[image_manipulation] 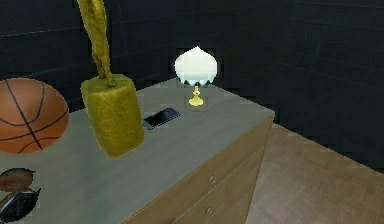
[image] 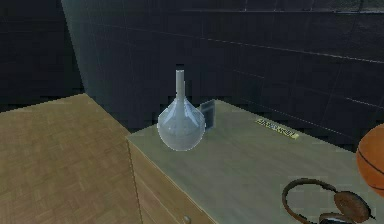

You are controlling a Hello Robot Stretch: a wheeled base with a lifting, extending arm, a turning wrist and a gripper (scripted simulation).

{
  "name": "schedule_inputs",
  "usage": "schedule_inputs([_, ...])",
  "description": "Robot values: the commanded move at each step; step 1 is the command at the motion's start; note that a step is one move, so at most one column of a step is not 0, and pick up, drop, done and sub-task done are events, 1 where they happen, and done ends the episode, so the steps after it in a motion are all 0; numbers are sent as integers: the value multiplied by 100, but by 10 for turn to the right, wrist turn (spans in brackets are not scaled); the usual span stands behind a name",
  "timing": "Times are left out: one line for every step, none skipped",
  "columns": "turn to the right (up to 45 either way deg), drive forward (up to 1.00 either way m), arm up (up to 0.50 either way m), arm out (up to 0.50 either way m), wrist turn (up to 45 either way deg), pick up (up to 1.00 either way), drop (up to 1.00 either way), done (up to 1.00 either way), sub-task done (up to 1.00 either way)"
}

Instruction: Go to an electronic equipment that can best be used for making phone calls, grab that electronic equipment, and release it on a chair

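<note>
A flat dark phone (image_manipulation: 161, 118) with a pale rim lies on the wooden dresser top (image_manipulation: 200, 135), between a yellow spongy cylinder (image_manipulation: 113, 116) and a small table lamp (image_manipulation: 196, 68). In the forward view a small dark slab (image: 208, 112) stands behind a round clear glass flask (image: 181, 122) on the dresser top (image: 240, 165); I cannot tell what it is.
A basketball (image_manipulation: 30, 114) (image: 372, 160) and brown headphones (image: 325, 203) (image_manipulation: 20, 192) rest on the dresser. A thin yellowish stick (image: 279, 128) lies near the back edge. Dark tiled walls stand behind. Wooden floor (image: 60, 165) (image_manipulation: 320, 185) runs past the dresser's ends, and drawers (image_manipulation: 215, 190) face it.
</note>
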Motion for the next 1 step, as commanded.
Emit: schedule_inputs([0,0,38,0,0,0,0,0,0])
